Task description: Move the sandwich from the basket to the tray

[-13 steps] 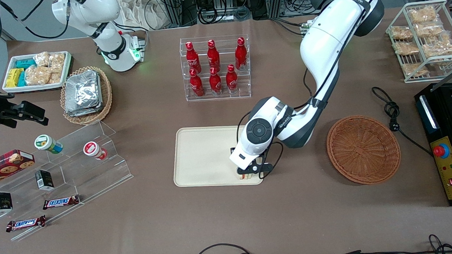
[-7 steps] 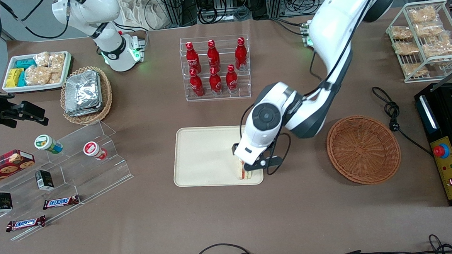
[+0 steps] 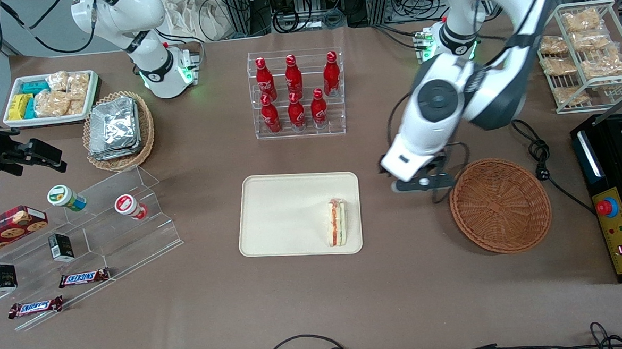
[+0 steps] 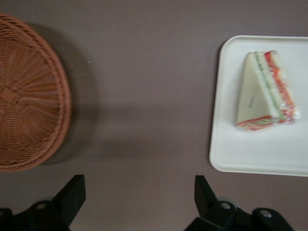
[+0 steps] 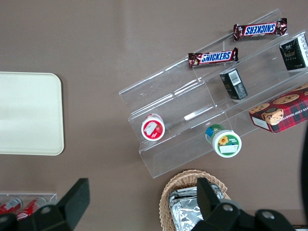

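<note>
The sandwich (image 3: 337, 222), a pale bread wedge with orange-red and green filling, lies on the cream-beige tray (image 3: 281, 213) near the tray's edge toward the basket. In the wrist view the sandwich (image 4: 263, 91) rests flat on the tray (image 4: 250, 151). The reddish-brown wicker basket (image 3: 500, 205) holds nothing, and its rim (image 4: 29, 120) shows in the wrist view too. My left gripper (image 3: 422, 182) hangs raised above bare table between tray and basket. It is open, with only table between its fingers (image 4: 72, 192).
An acrylic rack of red bottles (image 3: 296, 93) stands farther from the camera than the tray. A wire shelf of snack packs (image 3: 584, 54) and a black control box (image 3: 618, 195) sit at the working arm's end. Stepped acrylic shelves with snacks (image 3: 80, 234) lie toward the parked arm's end.
My gripper has let go of the sandwich on the tray, risen and swung away toward the basket. The sandwich stays where it was set down.
</note>
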`<act>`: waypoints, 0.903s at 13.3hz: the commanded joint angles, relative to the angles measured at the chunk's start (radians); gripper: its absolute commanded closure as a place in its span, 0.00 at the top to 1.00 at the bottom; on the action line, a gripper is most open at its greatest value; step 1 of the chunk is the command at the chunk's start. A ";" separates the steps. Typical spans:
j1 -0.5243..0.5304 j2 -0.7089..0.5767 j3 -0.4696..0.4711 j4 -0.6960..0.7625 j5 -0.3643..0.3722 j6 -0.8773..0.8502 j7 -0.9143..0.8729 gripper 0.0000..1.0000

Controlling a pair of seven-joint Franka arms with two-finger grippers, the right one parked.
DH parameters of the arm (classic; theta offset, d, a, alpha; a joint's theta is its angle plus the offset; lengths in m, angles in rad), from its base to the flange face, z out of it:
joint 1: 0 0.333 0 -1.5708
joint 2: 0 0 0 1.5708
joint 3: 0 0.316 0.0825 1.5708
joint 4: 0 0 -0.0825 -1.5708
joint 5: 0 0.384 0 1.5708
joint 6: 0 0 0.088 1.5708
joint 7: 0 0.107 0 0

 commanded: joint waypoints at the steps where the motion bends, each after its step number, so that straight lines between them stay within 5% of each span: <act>1: 0.113 -0.061 -0.008 -0.012 -0.052 -0.060 0.051 1.00; 5: 0.311 -0.031 -0.006 0.146 -0.101 -0.216 0.051 1.00; 12: 0.434 0.021 0.000 0.257 -0.068 -0.336 0.049 1.00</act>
